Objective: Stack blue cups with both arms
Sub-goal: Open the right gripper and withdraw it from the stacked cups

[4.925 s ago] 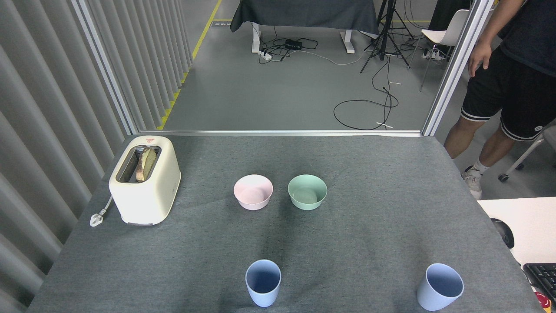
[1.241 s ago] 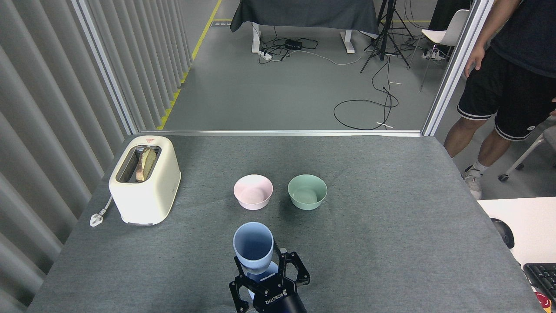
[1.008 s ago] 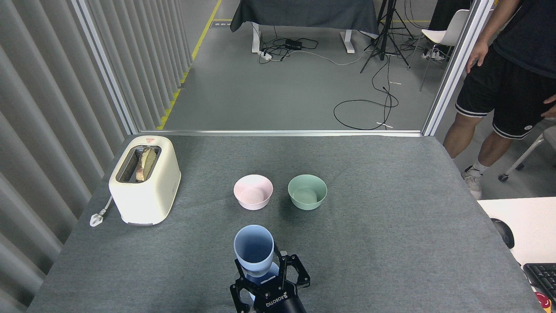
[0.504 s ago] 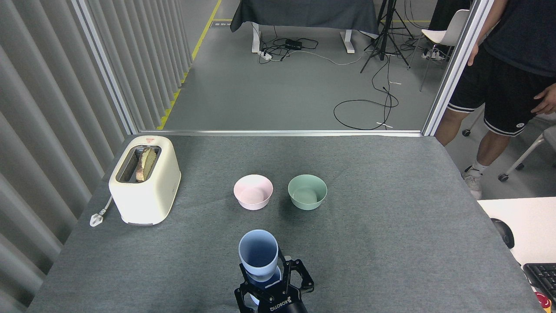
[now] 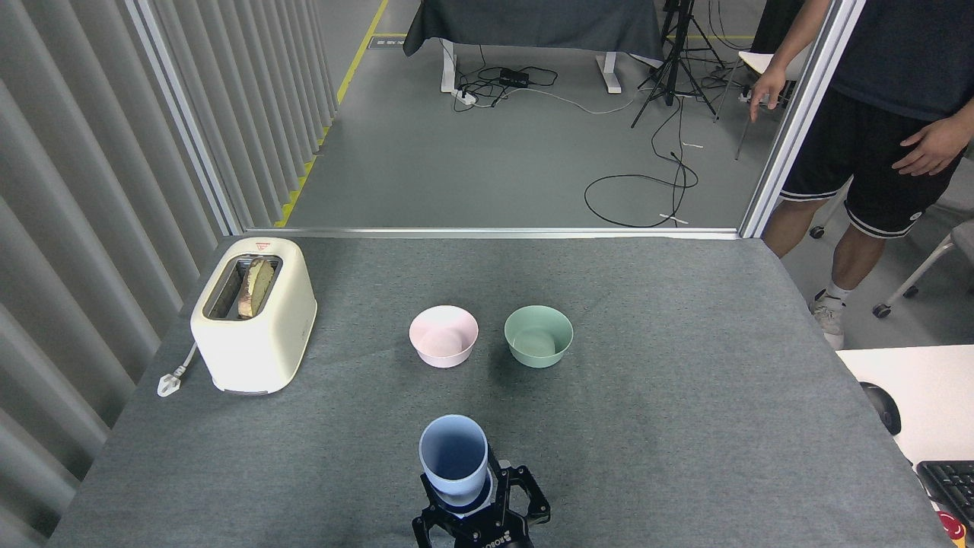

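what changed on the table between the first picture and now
The right-hand blue cup left its spot; a tool has come in from the bottom edge and is lowering it towards the other cup, so one blue cup is now held over the lower cup. Which arm it belongs to is unclear. The person moved their arms. The toaster, pink bowl and green bowl stayed put.

The gripper is cut off by the bottom edge, so which arm it belongs to cannot be told. The upper cup hides nearly all of the lower cup. The person is cropped at the top and right edges.
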{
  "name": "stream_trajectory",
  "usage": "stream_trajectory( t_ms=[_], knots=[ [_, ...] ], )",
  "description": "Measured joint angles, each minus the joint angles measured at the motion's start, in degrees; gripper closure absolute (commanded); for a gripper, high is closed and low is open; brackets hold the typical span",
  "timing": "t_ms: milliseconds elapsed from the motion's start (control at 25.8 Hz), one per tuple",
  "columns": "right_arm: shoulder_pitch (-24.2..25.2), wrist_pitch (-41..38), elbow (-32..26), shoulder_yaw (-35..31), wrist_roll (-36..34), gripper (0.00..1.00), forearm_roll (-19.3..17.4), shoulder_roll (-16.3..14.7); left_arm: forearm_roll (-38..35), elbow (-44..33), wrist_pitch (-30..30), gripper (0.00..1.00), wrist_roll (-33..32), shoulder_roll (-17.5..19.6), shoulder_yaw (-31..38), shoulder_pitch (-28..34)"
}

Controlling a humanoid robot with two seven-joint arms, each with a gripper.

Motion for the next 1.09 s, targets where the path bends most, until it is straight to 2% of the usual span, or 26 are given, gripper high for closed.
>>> stream_trajectory(
  t_ms=[543,582,698,1086],
  knots=[
    [0.01,0.39,3.21,-1.52,-1.10,0.34,-0.38,0.10,0.00,-0.07,-0.01,0.00,0.00,0.30,0.03,0.00],
    [-0.01,0.39,3.32,-1.77,-1.31,0.32,-0.39,0.12,0.00,-0.09,-0.01,0.00,0.00,0.31,0.03,0.00],
    [-0.07,0.39,3.49,-2.16,-1.57,0.02,-0.41,0.18,0.00,-0.15,-0.01,0.00,-0.05,0.34,0.04,0.00],
    [-0.26,-0.11,3.93,-1.88,-1.70,0.00,-0.44,0.53,0.00,-0.16,-0.18,0.00,-0.05,0.35,0.53,0.00]
  ],
)
